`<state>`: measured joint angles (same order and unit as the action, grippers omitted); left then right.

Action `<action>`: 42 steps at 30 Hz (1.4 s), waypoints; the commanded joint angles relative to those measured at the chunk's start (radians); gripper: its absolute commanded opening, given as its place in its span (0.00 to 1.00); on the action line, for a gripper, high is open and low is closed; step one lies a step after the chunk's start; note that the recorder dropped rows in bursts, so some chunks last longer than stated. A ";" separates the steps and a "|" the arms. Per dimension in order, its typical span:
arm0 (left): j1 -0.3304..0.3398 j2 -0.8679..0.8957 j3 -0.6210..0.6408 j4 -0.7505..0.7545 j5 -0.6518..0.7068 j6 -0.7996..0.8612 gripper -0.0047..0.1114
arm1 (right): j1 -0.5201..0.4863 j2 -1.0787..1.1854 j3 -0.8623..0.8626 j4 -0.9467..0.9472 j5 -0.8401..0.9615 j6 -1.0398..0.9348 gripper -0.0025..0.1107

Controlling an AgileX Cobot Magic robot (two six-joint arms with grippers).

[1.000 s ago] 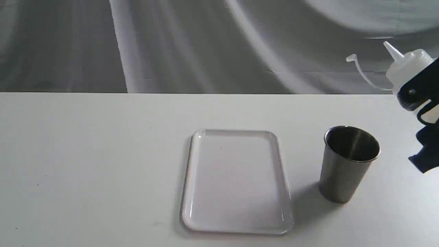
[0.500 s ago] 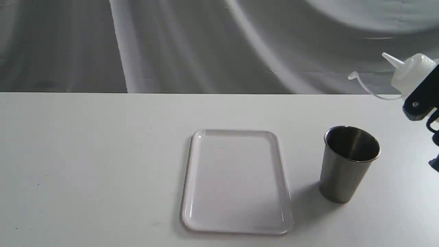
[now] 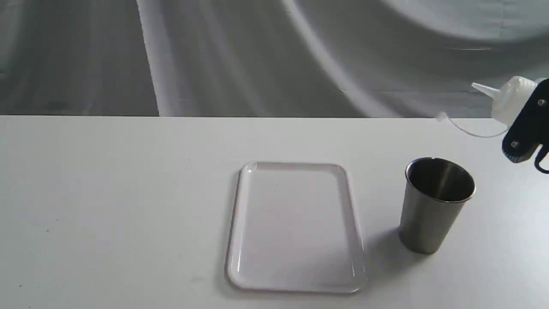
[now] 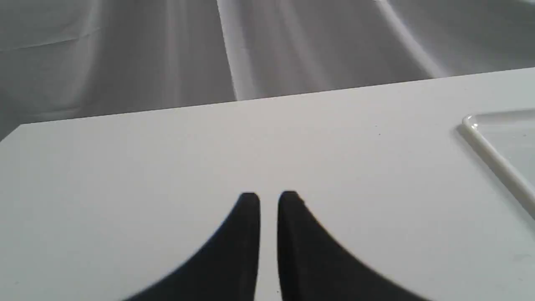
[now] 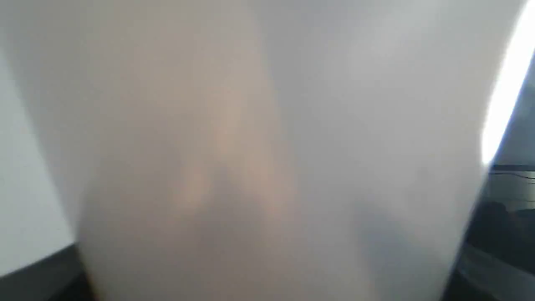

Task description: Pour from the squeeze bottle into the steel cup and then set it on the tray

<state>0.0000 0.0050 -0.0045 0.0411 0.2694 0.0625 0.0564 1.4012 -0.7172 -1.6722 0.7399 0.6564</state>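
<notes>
Now, exterior view: right gripper [image 3: 524, 128] clamps the translucent whitish cone-nozzled squeeze bottle [image 3: 510, 96], tilted, up and to the right of the brushed-steel tapered cup [image 3: 435, 206]; flat white rectangular tray [image 3: 296, 227] sits left of the cup.
Left wrist view: left gripper [image 4: 268, 200] — jaws nearly touching, holding nothing.
Right wrist view: bottle wall [image 5: 267, 150] fills the frame, faintly amber.
Pour: centre the nozzle over the cup mouth before tipping further.

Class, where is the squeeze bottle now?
In the exterior view's far right, the squeeze bottle hangs tilted in the right pincer, above and right of the steel cup.
</notes>
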 commanded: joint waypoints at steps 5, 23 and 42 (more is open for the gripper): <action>-0.004 -0.005 0.004 0.002 -0.007 -0.002 0.11 | -0.008 0.025 0.001 -0.072 0.039 -0.009 0.02; -0.004 -0.005 0.004 0.002 -0.007 -0.002 0.11 | -0.008 0.025 0.001 -0.072 0.037 -0.199 0.02; -0.004 -0.005 0.004 0.002 -0.007 -0.002 0.11 | -0.008 0.025 0.001 -0.072 0.095 -0.323 0.02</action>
<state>0.0000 0.0050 -0.0045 0.0411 0.2694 0.0625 0.0564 1.4314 -0.7172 -1.7183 0.8167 0.3430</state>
